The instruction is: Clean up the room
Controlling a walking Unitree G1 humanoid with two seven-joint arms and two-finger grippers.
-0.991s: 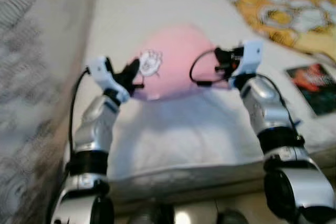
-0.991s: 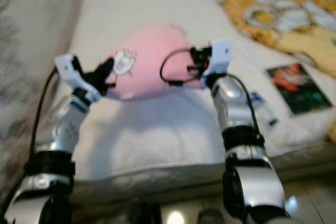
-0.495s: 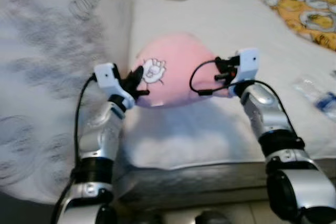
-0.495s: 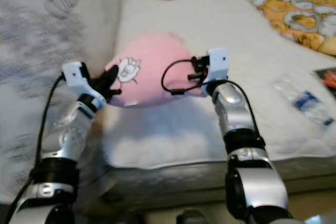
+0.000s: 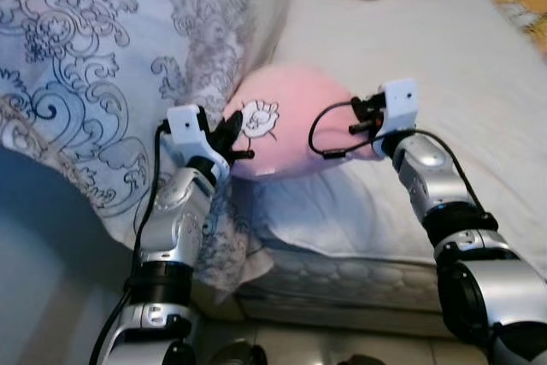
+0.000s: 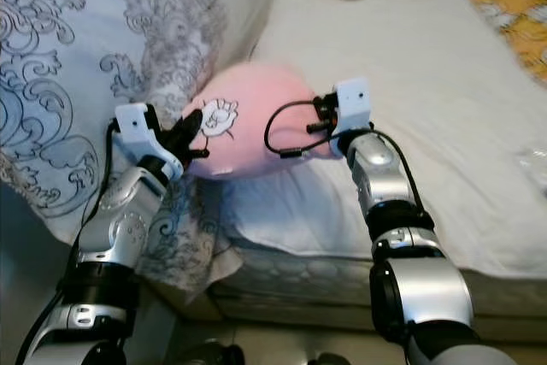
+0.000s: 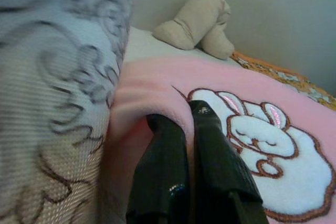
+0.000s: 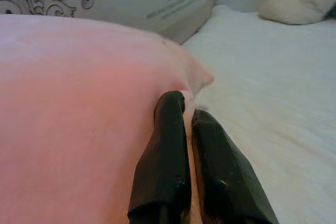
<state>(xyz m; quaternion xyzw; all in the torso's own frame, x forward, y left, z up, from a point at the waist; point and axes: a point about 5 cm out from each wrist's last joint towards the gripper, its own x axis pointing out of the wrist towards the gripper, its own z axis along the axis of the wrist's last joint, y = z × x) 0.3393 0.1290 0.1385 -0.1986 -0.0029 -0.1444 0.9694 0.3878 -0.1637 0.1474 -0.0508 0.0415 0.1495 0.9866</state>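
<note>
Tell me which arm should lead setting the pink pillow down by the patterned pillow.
Left, probably. The left gripper pinches the pink pillow on the side nearest the patterned pillow. The right gripper pinches the far corner, toward the white sheet.

Both silver arms extend forward, elbows bent. The left gripper (image 7: 181, 116) and the right gripper (image 8: 184, 106) each have fingers clamped together, pinching fabric.

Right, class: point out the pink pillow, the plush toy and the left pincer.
pink pillow (image 5: 295, 117), left eye view, on its bare pink top.
plush toy (image 7: 197, 22), left wrist view, on its beige leg.
left pincer (image 5: 229, 136), left eye view, between its fingertips.
</note>
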